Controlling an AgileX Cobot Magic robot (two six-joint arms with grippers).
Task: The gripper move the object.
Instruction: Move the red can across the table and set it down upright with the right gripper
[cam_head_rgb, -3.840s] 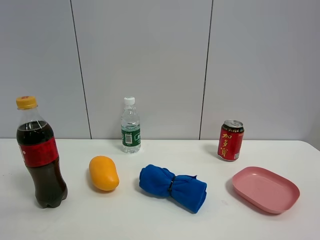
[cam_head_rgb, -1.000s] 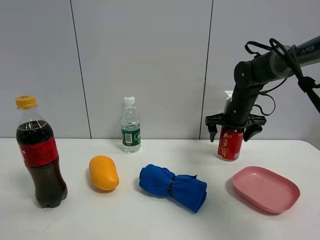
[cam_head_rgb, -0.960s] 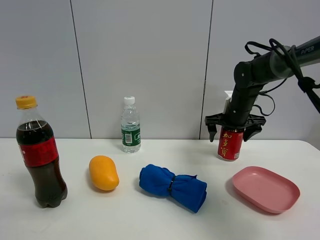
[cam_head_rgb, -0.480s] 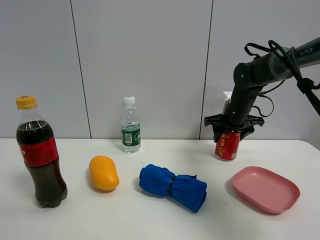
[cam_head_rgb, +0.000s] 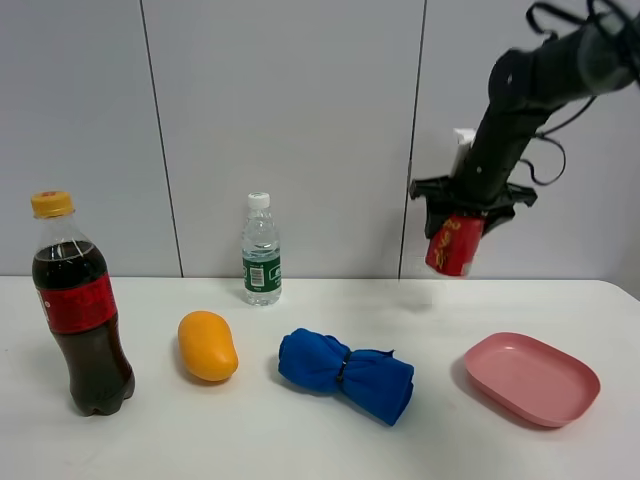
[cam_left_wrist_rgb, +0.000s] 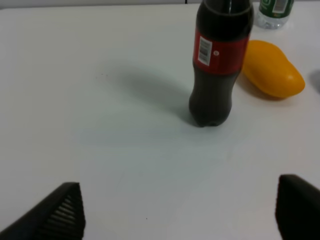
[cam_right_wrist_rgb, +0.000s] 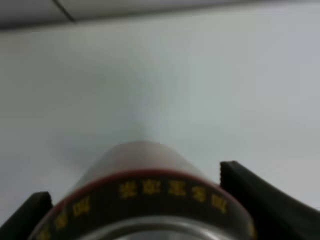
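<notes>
Well above the white tabletop (cam_head_rgb: 300, 440), near its right rear, the black two-fingered right tool (cam_head_rgb: 463, 212) is clamped on the small red aluminium drink can (cam_head_rgb: 453, 245), which is tilted. Carrying seems under way; the next move calls for a steady, upright set-down. Meanwhile the left tool (cam_left_wrist_rgb: 180, 210) gapes, empty.

Glossy printed metal covers the red drink can (cam_head_rgb: 455, 243), its rim bare silver, set against the matt black plastic of the right gripper (cam_head_rgb: 460, 212). The left gripper (cam_left_wrist_rgb: 177, 215) shows dark fingers (cam_left_wrist_rgb: 61, 216) with a finely ribbed face. The table (cam_head_rgb: 300, 440) is white, smooth and faintly sheened. The cola bottle (cam_head_rgb: 80, 310) and water bottle (cam_head_rgb: 261, 255) are clear, shiny plastic with film labels, the mango (cam_head_rgb: 207, 346) smooth-skinned, the blue towel (cam_head_rgb: 346, 374) soft matt cloth, the pink plate (cam_head_rgb: 531, 379) satin plastic.
</notes>
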